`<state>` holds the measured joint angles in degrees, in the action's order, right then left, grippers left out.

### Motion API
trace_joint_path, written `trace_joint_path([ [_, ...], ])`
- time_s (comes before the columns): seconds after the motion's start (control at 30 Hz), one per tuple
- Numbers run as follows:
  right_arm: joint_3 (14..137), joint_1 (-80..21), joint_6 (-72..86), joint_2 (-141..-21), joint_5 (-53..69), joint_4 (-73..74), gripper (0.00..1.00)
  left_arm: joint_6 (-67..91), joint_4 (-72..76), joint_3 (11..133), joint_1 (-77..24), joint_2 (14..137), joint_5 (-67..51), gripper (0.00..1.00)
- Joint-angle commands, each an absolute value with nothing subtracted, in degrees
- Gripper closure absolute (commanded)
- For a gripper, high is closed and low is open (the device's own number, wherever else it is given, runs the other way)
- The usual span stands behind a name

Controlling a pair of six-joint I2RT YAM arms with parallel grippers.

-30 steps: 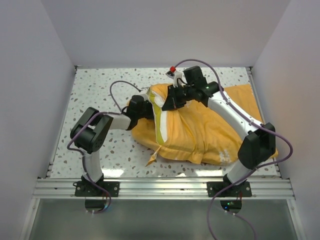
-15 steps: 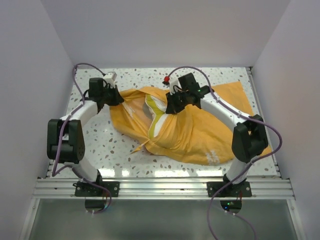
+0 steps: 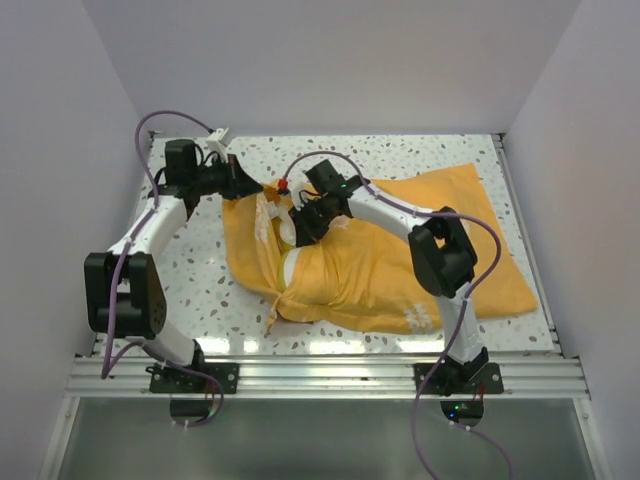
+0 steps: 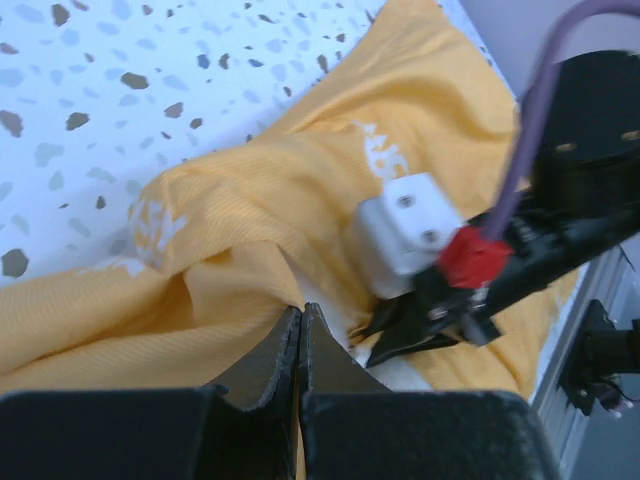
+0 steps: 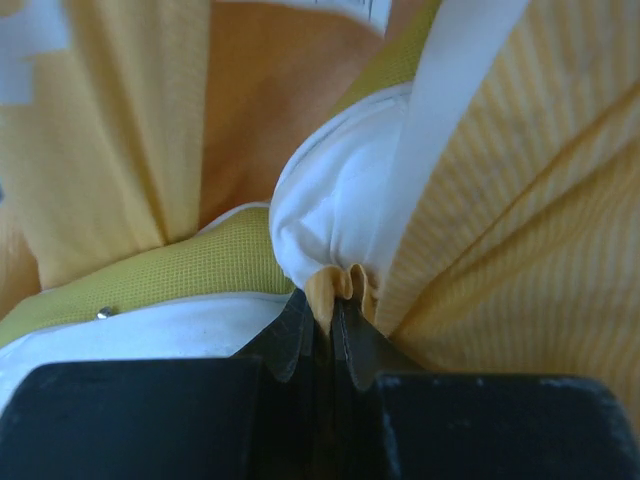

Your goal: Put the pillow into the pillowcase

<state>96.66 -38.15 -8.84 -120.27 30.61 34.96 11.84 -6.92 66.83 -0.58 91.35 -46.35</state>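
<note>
pillow (image 3: 289, 265): mostly hidden inside the pillowcase (image 3: 370, 275); only a cream patch and part of the yellow-green strip show at the open mouth; cut off by the left edge of the right wrist view
pillowcase: white print (image 3: 424, 317) near its front edge too small to read; underside hidden against the counter (image 3: 200, 280); cloth blurred in the left wrist view
right gripper (image 5: 335, 300): tips of the jaws buried in a pinched orange fold; from above, lost among bunched cloth
left gripper (image 4: 300, 315): gripped bit of cloth hidden between the closed jaws; finger bodies cut off by the lower edge
</note>
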Motion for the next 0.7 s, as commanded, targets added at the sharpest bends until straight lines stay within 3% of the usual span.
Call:
trace_joint_path([
  [0.0, 100.7, -39.2, -8.97, -126.19, 31.04, 41.32, 1.0, 14.16, 0.11, 71.54, -1.47, 86.05, -54.48, 1.0],
  [0.17, 112.3, -33.59, -4.4, -128.5, 19.53, 36.66, 1.0, 11.69, -8.43, 61.11, -5.96, 78.24, -57.57, 1.0],
  [0.27, 116.63, -33.22, -5.54, -125.52, 20.65, 37.09, 1.0, 10.81, -9.14, 51.9, -10.09, 75.25, -55.64, 1.0],
  [0.3, 115.24, -33.31, -5.45, -124.2, 23.61, 36.57, 0.92, 11.51, -7.92, 50.29, -11.24, 75.23, -55.11, 1.0],
  [0.37, 112.34, -33.31, -4.05, -119.54, 24.78, 35.25, 0.86, 12.04, -6.77, 47.91, -13.7, 77.15, -55.02, 1.0],
  [0.43, 108.82, -33.31, -4.91, -116.82, 26.79, 35.85, 0.59, 13.01, -4.14, 48.33, -14.33, 80.83, -54.93, 1.0],
  [0.5, 107.67, -33.4, -7.19, -116.02, 27.16, 41.09, 0.48, 13.97, -1.51, 50.0, -13.98, 83.39, -55.1, 1.0],
  [0.57, 107.05, -33.4, -9.13, -114.53, 26.37, 45.77, 0.43, 15.02, 1.3, 53.51, -13.54, 86.56, -55.28, 1.0],
  [0.67, 105.82, -32.44, -12.56, -111.02, 25.23, 52.54, 0.41, 17.74, 4.83, 58.09, -11.18, 89.56, -55.11, 0.82],
])
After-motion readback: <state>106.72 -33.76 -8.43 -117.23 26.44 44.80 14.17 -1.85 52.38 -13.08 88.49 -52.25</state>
